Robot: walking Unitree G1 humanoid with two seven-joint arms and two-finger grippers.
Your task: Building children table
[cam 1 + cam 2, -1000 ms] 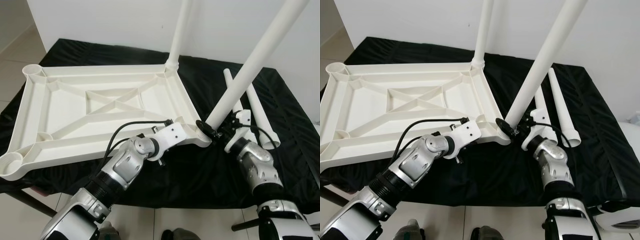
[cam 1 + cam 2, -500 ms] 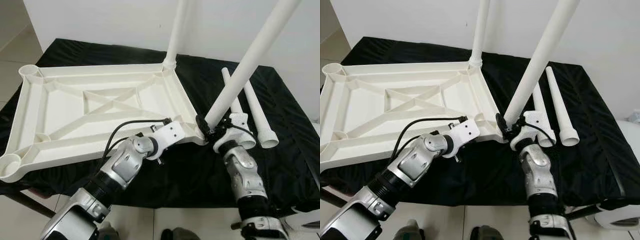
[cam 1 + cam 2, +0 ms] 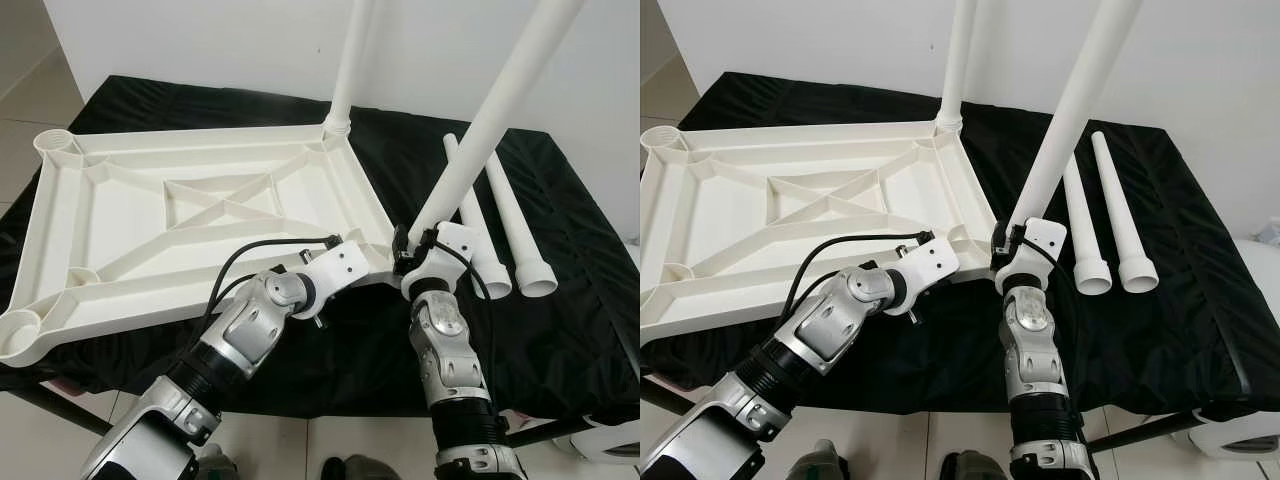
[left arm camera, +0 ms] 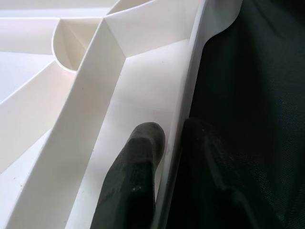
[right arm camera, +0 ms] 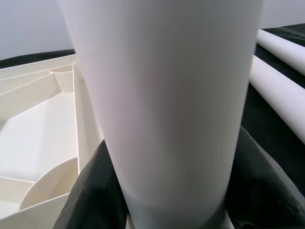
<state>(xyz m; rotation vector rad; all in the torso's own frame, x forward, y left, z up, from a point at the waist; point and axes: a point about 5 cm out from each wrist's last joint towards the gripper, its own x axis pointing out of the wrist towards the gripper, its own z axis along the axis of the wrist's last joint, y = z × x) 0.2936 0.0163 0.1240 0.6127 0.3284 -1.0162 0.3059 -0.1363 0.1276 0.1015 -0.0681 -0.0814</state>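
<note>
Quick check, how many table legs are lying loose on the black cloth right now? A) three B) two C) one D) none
B: two loose legs lie side by side on the black cloth to the robot's right, while a third stands in the tabletop's far corner and the right gripper holds a fourth leg at the near corner.

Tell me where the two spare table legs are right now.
In the head views, the two spare legs lie side by side on the black cloth at the robot's right, just beyond the right gripper, which holds a third leg.
</note>
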